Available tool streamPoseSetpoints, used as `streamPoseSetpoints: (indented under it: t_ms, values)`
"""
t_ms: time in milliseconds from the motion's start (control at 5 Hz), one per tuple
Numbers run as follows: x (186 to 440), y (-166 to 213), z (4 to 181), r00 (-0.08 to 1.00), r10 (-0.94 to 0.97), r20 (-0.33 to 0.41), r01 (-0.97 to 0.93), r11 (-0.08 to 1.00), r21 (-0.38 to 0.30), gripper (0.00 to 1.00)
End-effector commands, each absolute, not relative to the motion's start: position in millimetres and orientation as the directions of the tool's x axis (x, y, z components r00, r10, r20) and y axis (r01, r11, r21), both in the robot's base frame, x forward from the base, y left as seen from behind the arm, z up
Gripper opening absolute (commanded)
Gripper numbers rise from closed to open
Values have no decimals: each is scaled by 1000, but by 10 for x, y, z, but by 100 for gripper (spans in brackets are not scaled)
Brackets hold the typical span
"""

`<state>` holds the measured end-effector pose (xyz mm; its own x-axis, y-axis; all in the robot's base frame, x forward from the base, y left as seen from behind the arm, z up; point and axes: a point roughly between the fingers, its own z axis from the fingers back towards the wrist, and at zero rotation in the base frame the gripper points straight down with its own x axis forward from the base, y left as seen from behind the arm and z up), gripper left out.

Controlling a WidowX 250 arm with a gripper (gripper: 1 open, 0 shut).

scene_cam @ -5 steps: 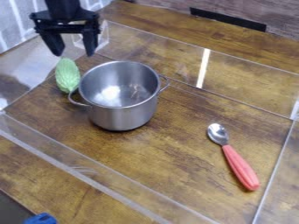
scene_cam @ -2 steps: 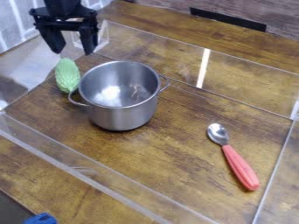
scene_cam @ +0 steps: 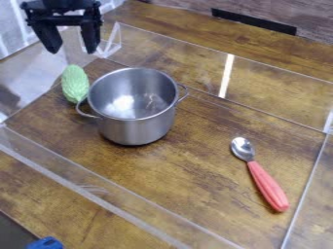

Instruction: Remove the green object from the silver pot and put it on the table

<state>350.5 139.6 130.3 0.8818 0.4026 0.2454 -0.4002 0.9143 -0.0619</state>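
Jaws apart, the gripper [scene_cam: 66,44] is hovering empty above the green object [scene_cam: 74,84]. That object is lying on the worktop [scene_cam: 196,165], touching the silver pot [scene_cam: 130,105].

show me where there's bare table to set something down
Bare table lies between the silver pot and the spoon, and in front of the pot. Crowded at the pot's left: the green object lies there, open fingers above.

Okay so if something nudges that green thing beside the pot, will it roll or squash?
The green object looks knitted and bumpy, so probably soft, light and grippy rather than slippery. Its oval shape might rock or roll sideways, though the silver pot close beside it would likely stop it.
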Motion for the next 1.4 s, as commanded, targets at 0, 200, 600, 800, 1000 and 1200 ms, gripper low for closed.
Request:
streamPoseSetpoints:
  t_ms: [0, 200, 600, 800, 1000, 1200]
  values:
    - [3572, 1365, 1578, 860, 404, 313, -403, 912, -68, 100]
    - [3612, 1271, 1503, 873, 387, 298, -385, 920, -68, 100]
    - [3661, 1403, 1358, 879, 402, 257, -403, 914, -48, 100]
    - [3620, 1351, 1173, 905, 352, 236, -355, 934, -35, 100]
    - [3577, 1297, 1003, 928, 301, 218, -304, 952, -21, 100]
    - [3552, 1204, 846, 949, 244, 201, -247, 969, -12, 100]
